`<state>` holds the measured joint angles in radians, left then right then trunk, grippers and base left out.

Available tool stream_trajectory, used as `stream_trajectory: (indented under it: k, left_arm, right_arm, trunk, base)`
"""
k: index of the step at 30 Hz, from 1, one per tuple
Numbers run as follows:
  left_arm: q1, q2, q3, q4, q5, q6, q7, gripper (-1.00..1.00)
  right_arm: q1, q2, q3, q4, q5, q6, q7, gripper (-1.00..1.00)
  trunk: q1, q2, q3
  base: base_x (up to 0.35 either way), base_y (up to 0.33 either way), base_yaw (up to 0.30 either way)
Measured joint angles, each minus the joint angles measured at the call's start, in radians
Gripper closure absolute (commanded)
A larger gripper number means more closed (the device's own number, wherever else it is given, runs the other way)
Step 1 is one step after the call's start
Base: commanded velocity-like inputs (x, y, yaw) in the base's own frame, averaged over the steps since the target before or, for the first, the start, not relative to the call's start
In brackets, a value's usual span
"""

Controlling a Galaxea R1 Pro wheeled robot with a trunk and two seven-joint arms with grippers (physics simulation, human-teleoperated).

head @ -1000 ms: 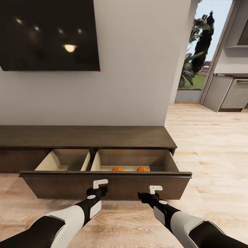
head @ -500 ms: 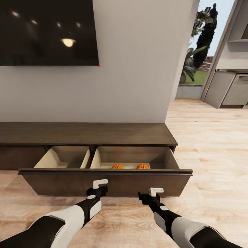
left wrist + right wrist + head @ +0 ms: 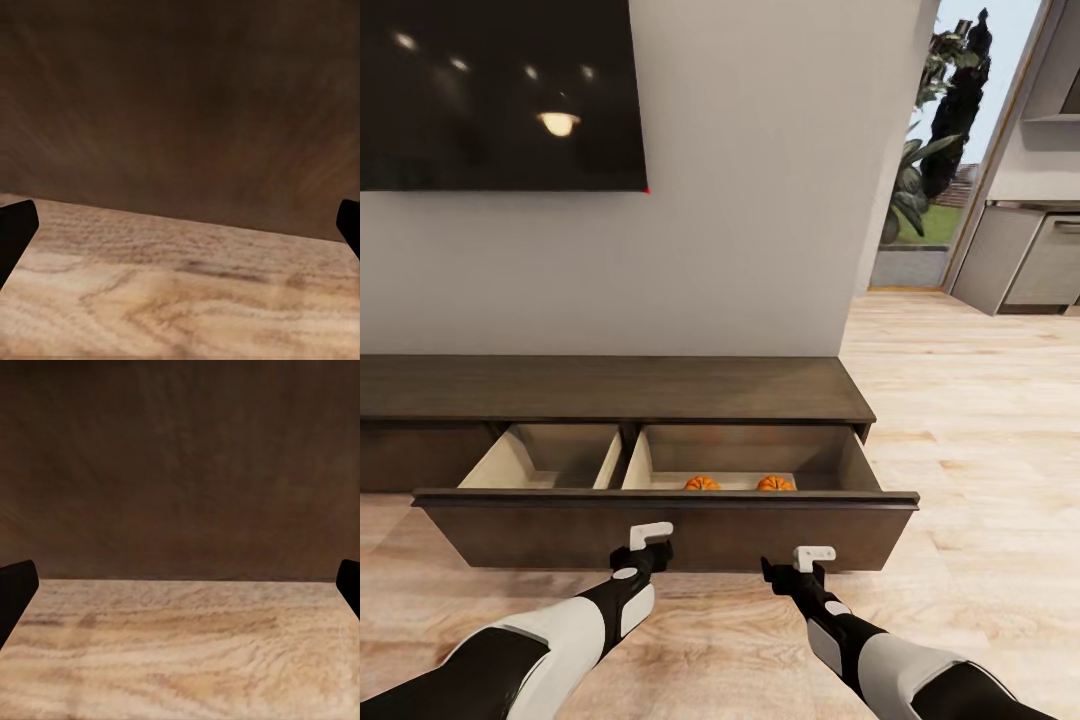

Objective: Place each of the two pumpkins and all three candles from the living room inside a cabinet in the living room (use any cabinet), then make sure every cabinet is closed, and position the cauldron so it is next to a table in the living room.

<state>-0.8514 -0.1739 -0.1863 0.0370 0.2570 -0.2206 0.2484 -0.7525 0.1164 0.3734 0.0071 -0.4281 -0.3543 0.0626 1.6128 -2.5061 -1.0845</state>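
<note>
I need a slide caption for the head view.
Both grippers face the open cabinet drawer holding two pumpkins.

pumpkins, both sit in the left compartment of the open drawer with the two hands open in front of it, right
Not quite. The head view shows both pumpkins in the right compartment of the open drawer, not the left one, where none can be seen. The rest holds: the left hand and right hand are open in front of the drawer's front panel.
</note>
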Motion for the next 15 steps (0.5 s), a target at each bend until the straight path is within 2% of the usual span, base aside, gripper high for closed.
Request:
stream_trajectory:
  k: [4, 15]
  left_arm:
    - [0.0, 0.0, 0.0, 0.0, 0.0, 0.001, 0.0, -1.0]
    - [0.0, 0.0, 0.001, 0.001, 0.002, 0.002, 0.0, -1.0]
  right_arm:
    - [0.0, 0.0, 0.0, 0.0, 0.0, 0.0, 0.0, -1.0]
    - [0.0, 0.0, -0.001, 0.0, 0.0, 0.0, 0.0, -1.0]
  trunk:
    - [0.0, 0.0, 0.0]
    - [-0.001, 0.0, 0.0]
  base:
    - [0.146, 0.0, 0.0]
    - [0.291, 0.0, 0.0]
